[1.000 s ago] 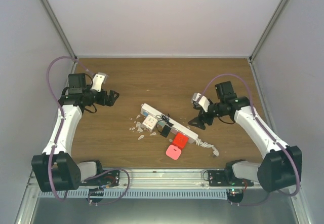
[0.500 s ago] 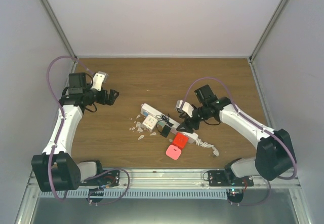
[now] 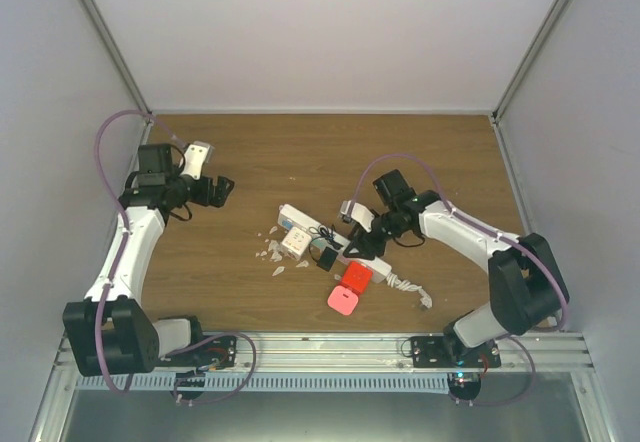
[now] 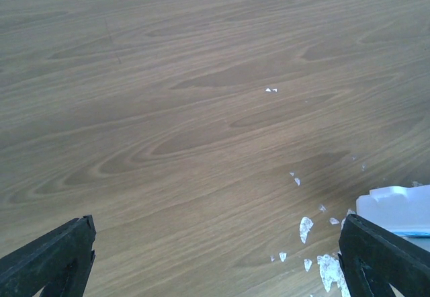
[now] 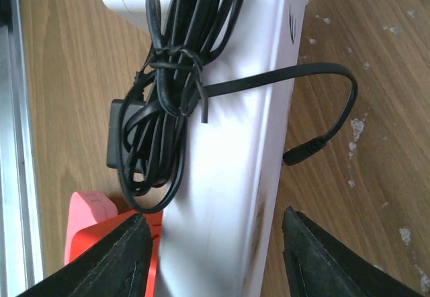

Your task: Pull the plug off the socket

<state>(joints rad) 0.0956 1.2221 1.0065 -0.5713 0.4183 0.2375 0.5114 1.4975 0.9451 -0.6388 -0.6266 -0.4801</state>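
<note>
Right gripper (image 5: 213, 220) with jaws apart, straddling the socket (image 5: 228, 142) without clamping it; one finger sits just beside a red plug (image 5: 91, 226) at the strip's edge; a bundled black cord (image 5: 168, 95) lies across the white strip, which rests diagonally mid-table; left gripper (image 4: 216, 222) spread wide above the wooden table (image 4: 168, 109), well apart.

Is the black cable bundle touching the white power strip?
Touching. In the right wrist view the black cable bundle lies draped across the white power strip.

A robot lab booth: white walls (image 3: 330, 32); metal frame rail (image 3: 330, 344); wood-grain table (image 3: 300, 152).
</note>
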